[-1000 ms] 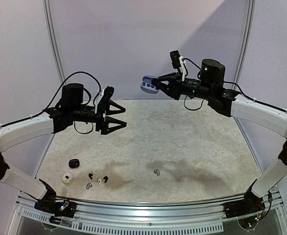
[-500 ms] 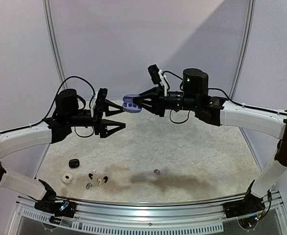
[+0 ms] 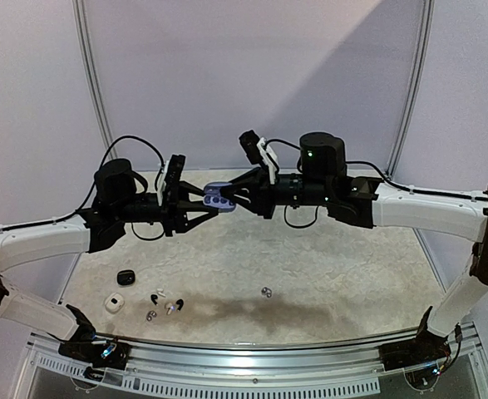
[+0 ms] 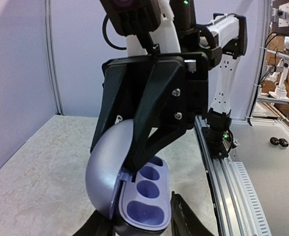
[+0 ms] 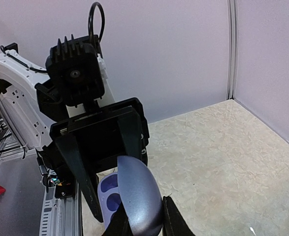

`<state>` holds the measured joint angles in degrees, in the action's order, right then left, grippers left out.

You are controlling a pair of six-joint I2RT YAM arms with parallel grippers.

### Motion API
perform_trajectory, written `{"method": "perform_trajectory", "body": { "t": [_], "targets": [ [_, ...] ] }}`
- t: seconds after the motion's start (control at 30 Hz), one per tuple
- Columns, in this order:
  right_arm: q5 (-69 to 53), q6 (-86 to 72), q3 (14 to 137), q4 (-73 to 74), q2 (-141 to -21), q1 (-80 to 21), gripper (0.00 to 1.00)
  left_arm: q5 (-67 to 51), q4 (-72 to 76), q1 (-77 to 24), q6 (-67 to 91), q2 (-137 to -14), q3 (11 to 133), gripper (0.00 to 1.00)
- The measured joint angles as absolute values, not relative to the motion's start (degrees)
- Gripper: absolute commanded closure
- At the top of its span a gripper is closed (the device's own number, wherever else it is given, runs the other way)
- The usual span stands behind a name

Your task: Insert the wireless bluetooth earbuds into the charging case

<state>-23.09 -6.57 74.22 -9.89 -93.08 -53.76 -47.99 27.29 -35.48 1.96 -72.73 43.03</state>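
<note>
The greyish-lavender charging case [image 3: 219, 198] hangs open in mid-air between the two arms, with its wells empty. My right gripper [image 3: 232, 198] is shut on its domed lid [image 5: 140, 196]. My left gripper [image 3: 204, 205] meets it from the other side, its fingers still part open around the base [image 4: 145, 204]. In the left wrist view the right gripper's black fingers [image 4: 146, 142] come down over the lid. Tiny earbuds lie on the table near the front left: two black ones [image 3: 179, 303], two white ones [image 3: 170, 308] and a greyish one [image 3: 150, 315]. Another greyish earbud [image 3: 265, 292] lies alone near the middle.
A black case [image 3: 125, 276] and a white case [image 3: 114, 302] sit on the marbled tabletop [image 3: 327, 274] at the front left. Metal rails [image 3: 244, 378] run along the near edge, and pale walls enclose the back and sides.
The right arm carried the open case leftward and lower to the left gripper. The left gripper rose slightly and its jaws closed from wide open to part open around the case's base.
</note>
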Motion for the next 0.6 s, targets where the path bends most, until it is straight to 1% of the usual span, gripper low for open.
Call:
{"method": "perform_trajectory", "body": {
  "t": [0.03,0.07,0.43,0.6],
  "targets": [
    [-23.0,-6.5,74.2,-9.9,-93.0,-53.8,0.89,-48.1,27.4,-35.5,1.9,-72.7,43.0,0.58],
    [-22.9,-6.5,74.2,-9.9,-93.0,-53.8,0.89,-48.2,27.4,-35.5,1.9,-72.7,43.0,0.56],
    [-22.6,-6.5,74.2,-10.2,-92.9,-54.0,0.90,-48.4,27.7,-35.6,1.7,-72.6,42.6,0.62],
    [-22.6,-6.6,74.0,-10.6,-92.9,-54.0,0.89,-48.4,28.0,-35.6,1.7,-72.6,42.5,0.57]
  ]
}}
